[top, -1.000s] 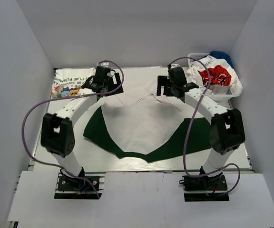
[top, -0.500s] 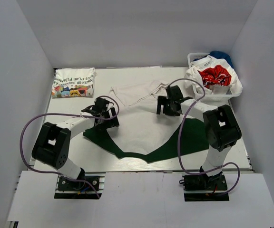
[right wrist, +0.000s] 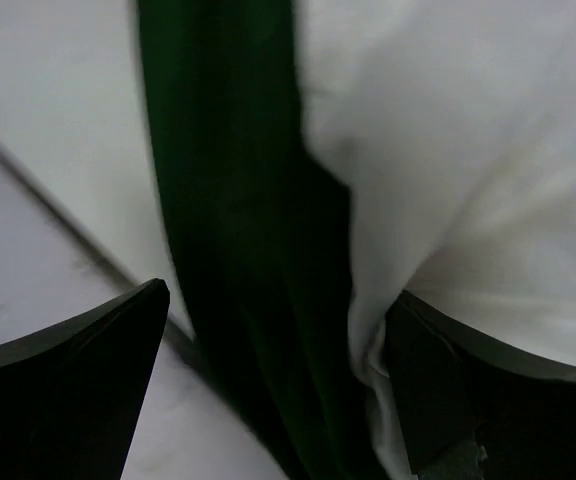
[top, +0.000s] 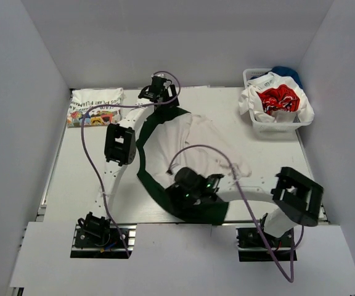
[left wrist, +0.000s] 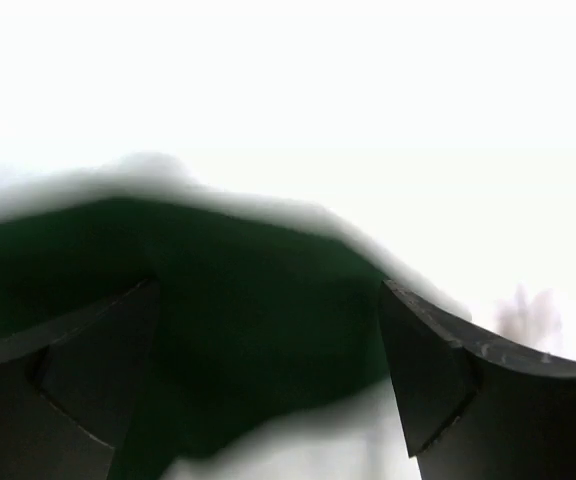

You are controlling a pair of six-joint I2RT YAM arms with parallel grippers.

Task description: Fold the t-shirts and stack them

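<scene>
T-shirts, status at this moment, listed far left to far right from my overhead view.

Item one: folded tee (top: 95,106), colourful print up, at the far-left corner of the surface (top: 73,179). I take it as the start of the stack.

Item two: left end effector (top: 160,94), jaws wide, gripping nothing. It has swung from the spread shirt's left edge out to the far edge. Its wrist view shows blurred dark green cloth just beneath the fingers.

Item three: green-and-white tee (top: 187,139), mid-surface. A second ago it lay spread broad across the surface. Now it lies turned and bunched, with a dark green band curving down its left side and the white body rumpled toward the right. I judge it dragged round rather than folded. No clean fold shows yet, and it wants flattening first.

Item four: right end effector (top: 188,185), jaws wide and empty, reaching across to the near end of that tee. Green hem and white cloth lie below its fingers.

Item five: white basket (top: 279,127), far-right corner, heaped with unfolded tees (top: 279,98), one red-printed, and a blue item (top: 286,72) behind.

Surround: pale surface, plain white walls (top: 183,37) on three sides.
</scene>
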